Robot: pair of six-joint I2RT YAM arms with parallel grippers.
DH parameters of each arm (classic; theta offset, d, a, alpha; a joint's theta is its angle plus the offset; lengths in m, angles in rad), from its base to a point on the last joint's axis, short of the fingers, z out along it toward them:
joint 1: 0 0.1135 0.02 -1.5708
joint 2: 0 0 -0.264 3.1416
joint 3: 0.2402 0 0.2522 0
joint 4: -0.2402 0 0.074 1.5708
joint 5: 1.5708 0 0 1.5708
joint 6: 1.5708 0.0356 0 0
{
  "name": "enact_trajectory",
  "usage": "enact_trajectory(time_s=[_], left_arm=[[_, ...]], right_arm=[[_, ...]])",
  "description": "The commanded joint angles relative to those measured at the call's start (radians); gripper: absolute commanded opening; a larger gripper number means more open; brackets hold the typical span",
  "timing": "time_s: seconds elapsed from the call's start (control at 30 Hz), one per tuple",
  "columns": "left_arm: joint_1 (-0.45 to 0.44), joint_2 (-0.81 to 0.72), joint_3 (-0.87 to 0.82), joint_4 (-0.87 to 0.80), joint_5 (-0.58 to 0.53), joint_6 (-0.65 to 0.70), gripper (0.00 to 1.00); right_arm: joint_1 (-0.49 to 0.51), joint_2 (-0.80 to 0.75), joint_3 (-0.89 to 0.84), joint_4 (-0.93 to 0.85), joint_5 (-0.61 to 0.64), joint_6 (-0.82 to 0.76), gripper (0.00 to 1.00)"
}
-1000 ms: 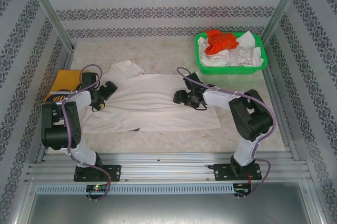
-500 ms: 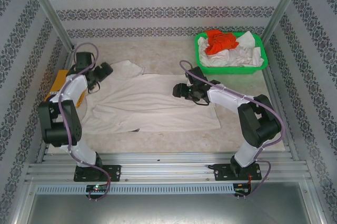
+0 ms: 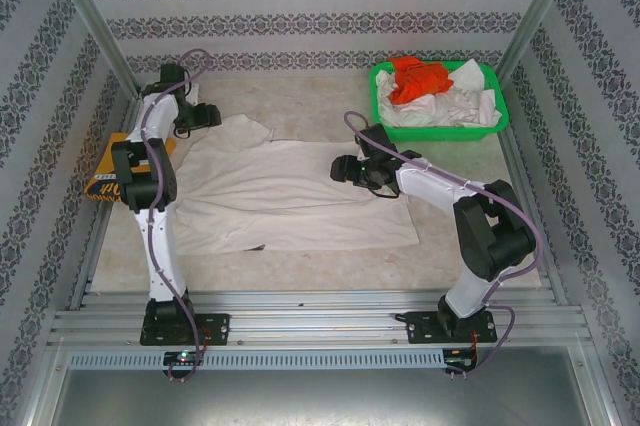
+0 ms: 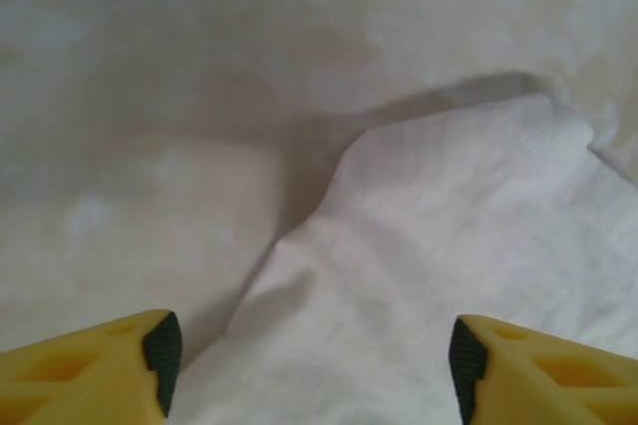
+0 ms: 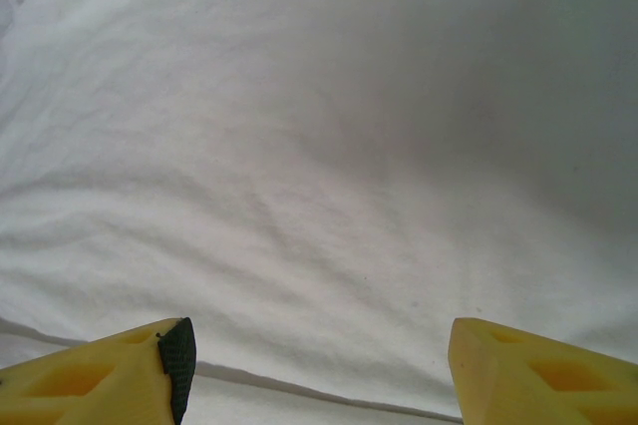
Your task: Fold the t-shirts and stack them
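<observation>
White cloth, one t-shirt (image 3: pixel 290 196), lay spread flat across the middle of the table (image 3: pixel 320 266), with a sleeve (image 4: pixel 449 196) reaching toward the far left corner. The left gripper (image 4: pixel 309 350) hovered over that sleeve's edge, jaws well apart and holding nothing. The right gripper (image 5: pixel 314 355) hung low over the shirt's right part, jaws likewise apart and empty. A mustard-yellow shirt (image 3: pixel 100 184) lay at the left edge, partly under the left arm. Orange-red and white shirts sat in the green basket (image 3: pixel 440 132) at the far right.

Risks, as judged:
- The left fingertips straddled the sleeve border with bare table on one side. A close there could catch only the hem, or a single layer, and the sleeve could slip out on the lift.
- The right gripper faced flat cloth with no edge under it. A pinch there would likely bunch the fabric and spoil the fold.
- The left arm reached over the yellow shirt, so a low return sweep could drag it.
</observation>
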Motion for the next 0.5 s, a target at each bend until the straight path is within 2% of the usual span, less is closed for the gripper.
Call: enact_trajectory(time_s=[0.0, 0.13, 0.2, 0.47], left_arm=[[0.009, 0.097, 0.172, -0.254, 0.018, 0.157, 0.63], [0.009, 0.174, 0.277, -0.329, -0.012, 0.206, 0.61], [0.009, 0.192, 0.298, -0.351, -0.015, 0.224, 0.53], [0.010, 0.209, 0.293, -0.392, -0.032, 0.261, 0.45]], right_arm=[[-0.009, -0.021, 0.005, -0.018, 0.022, -0.010, 0.68], [-0.009, -0.023, 0.004, -0.019, 0.025, -0.003, 0.68], [-0.008, -0.022, 0.003, -0.022, 0.024, -0.001, 0.68], [-0.006, -0.016, -0.002, -0.022, 0.027, 0.010, 0.68]])
